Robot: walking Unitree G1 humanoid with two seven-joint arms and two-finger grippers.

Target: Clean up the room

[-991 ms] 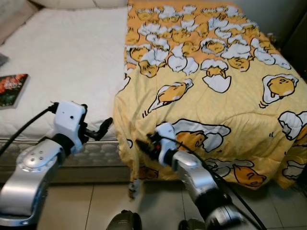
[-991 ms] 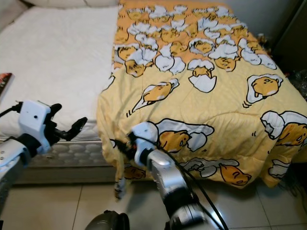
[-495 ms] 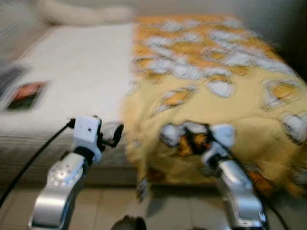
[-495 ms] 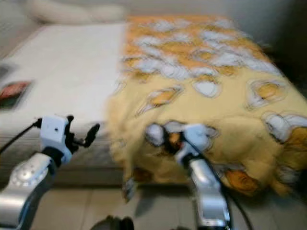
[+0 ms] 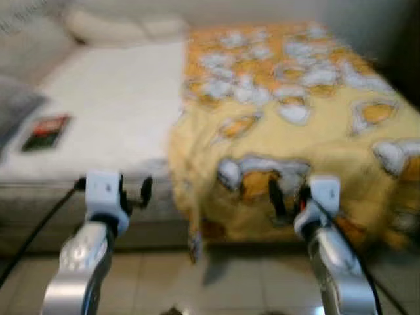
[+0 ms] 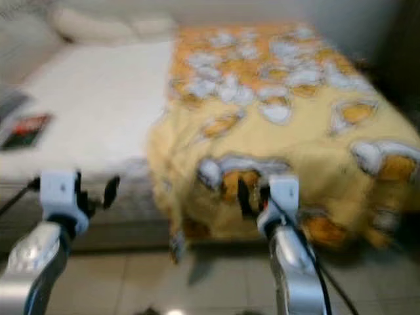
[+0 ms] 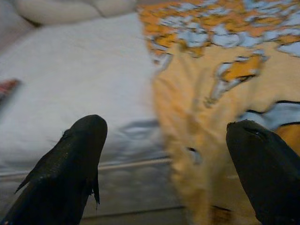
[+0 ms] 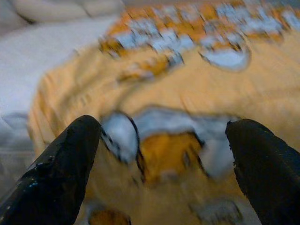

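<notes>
A yellow blanket (image 5: 295, 125) printed with white and orange egg figures covers the right half of the bed and hangs over its front edge; one corner (image 5: 193, 243) dangles toward the floor. The bare white mattress (image 5: 111, 105) lies to its left. My right gripper (image 5: 289, 197) is open in front of the blanket's hanging front, holding nothing; the right wrist view has the blanket (image 8: 187, 93) between its spread fingers (image 8: 61, 173). My left gripper (image 5: 134, 193) is open before the mattress edge, near the blanket's left border (image 7: 187, 117). All views are blurred.
A dark book (image 5: 44, 132) lies on the mattress at the left, with a grey object (image 5: 16, 108) beside it. Pillows (image 5: 118, 26) sit at the head of the bed. Tiled floor (image 5: 216, 282) runs along the bed's front.
The whole picture has shifted and blurred, so the camera moved. My right gripper has left the blanket's dangling corner and sits further right. My left gripper sits lower.
</notes>
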